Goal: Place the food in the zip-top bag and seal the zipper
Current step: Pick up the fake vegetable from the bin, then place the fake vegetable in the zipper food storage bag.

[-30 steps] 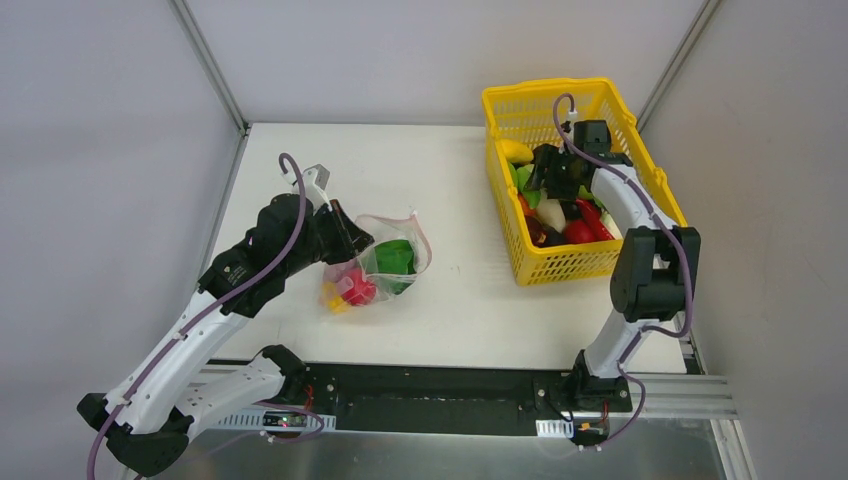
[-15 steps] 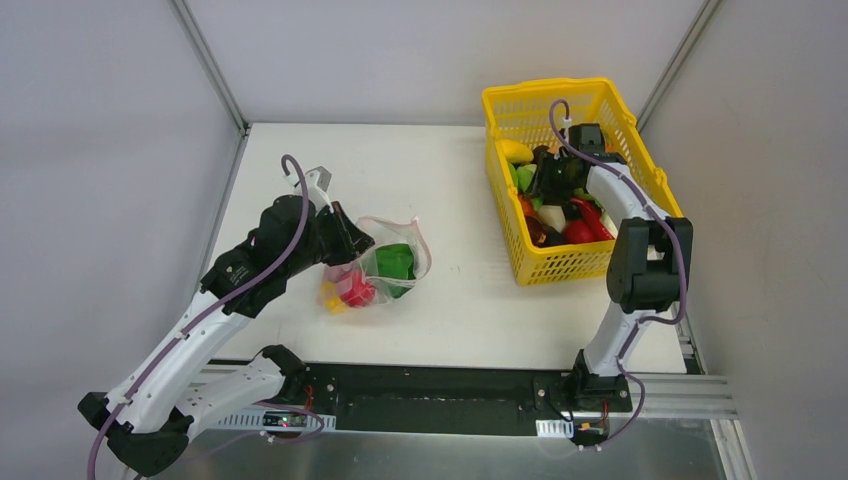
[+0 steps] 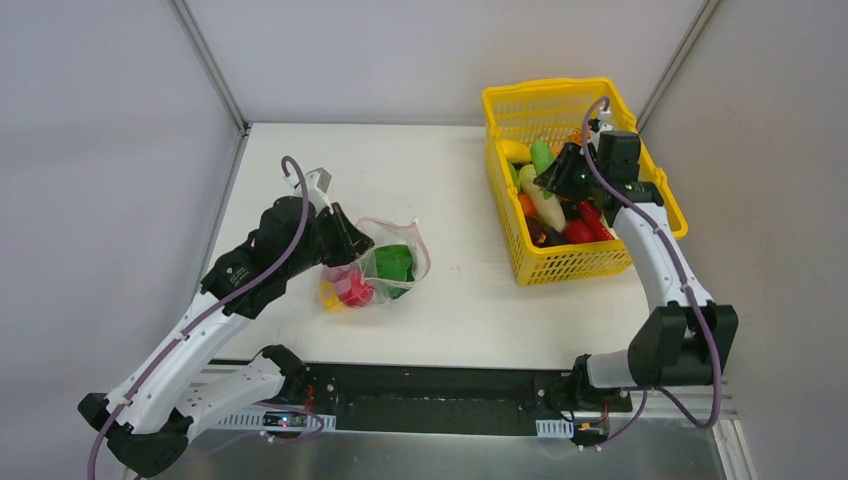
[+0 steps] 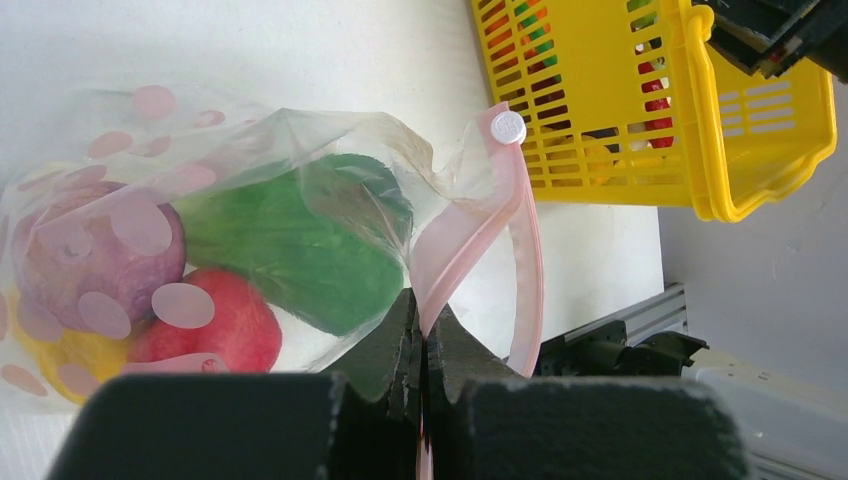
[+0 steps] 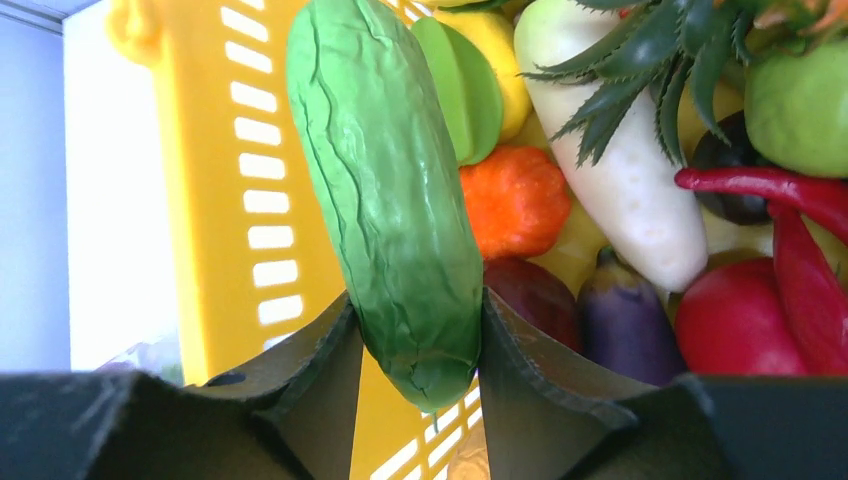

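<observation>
Zip-top bag (image 3: pixel 385 262) lies on the white surface (image 3: pixel 460 305), left of centre and well apart from the yellow basket (image 3: pixel 572 266) at the far right. Through its clear, pink-dotted film show a green piece (image 4: pixel 300 255), a red piece (image 4: pixel 215 330), a purplish one (image 4: pixel 85 260) and some yellow at the near corner. Its mouth gapes open, so the zipper (image 4: pixel 527 260) is unsealed; the pink strip loops out to the right, and a small white round tab (image 4: pixel 508 127) sits at its end.

The left fingers (image 4: pixel 402 345) are clenched tight on the zipper at the bag's mouth edge, the pink strip pinched between them.

The right fingers (image 5: pixel 322 375) are grasping a green cucumber (image 5: pixel 385 200) by one end, holding it over the left part of the basket with its free end pointing away from the wrist. Below it in the basket lie more food: a white long vegetable (image 5: pixel 635 190) with spiky green leaves across it, an orange piece (image 5: pixel 515 200), a dark purple eggplant (image 5: pixel 625 325), a red chilli (image 5: pixel 770 185), a round red piece (image 5: pixel 740 320) and a yellow one (image 5: pixel 495 45). Whether the cucumber touches any of them I cannot tell.
</observation>
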